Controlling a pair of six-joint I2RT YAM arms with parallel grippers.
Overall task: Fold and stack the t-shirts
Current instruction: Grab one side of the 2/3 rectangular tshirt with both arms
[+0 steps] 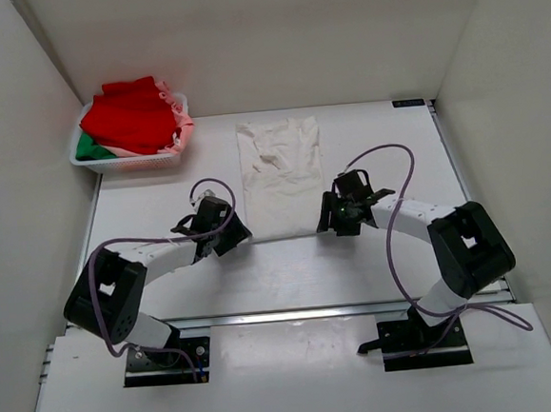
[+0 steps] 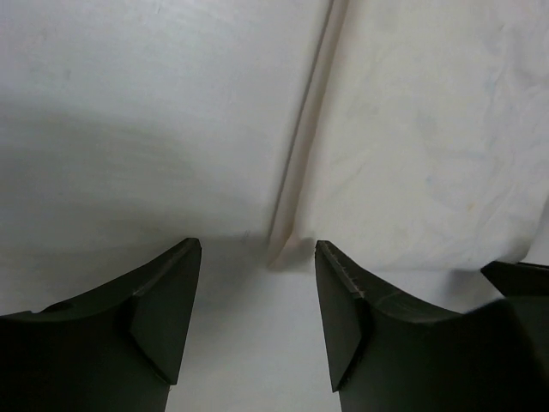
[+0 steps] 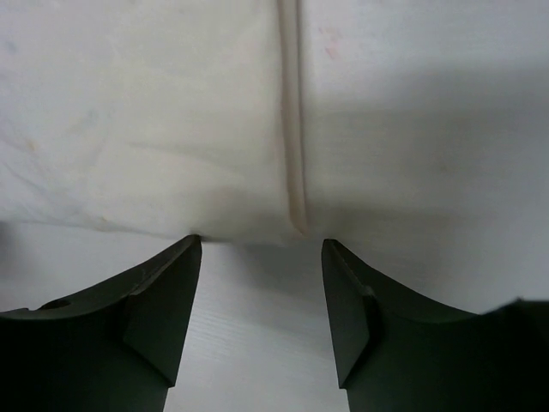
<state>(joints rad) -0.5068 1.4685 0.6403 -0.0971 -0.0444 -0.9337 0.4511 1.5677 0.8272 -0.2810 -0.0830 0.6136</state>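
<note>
Both claws wide open, nothing held. L claw [image 2: 257,257]: near-left corner of off-white shirt [image 1: 280,172] sits just ahead, btwn my fingers. R claw [image 3: 262,249]: same at near-right corner. Shirt lies flat as a narrow strip, so prob. sides already folded in; crosswise fold not yet done. Red shirt [image 1: 134,112], pink [image 1: 185,127] and green [image 1: 88,147] wait in basket [image 1: 129,162], well off beyond L claw. No stack yet.

1. Top external: high above and behind the near edge, looking down on the whole table [image 1: 142,207].
2. Wrist views: very close and low, each facing one near corner of the off-white t-shirt [image 1: 281,177], which the top view also shows.
</note>
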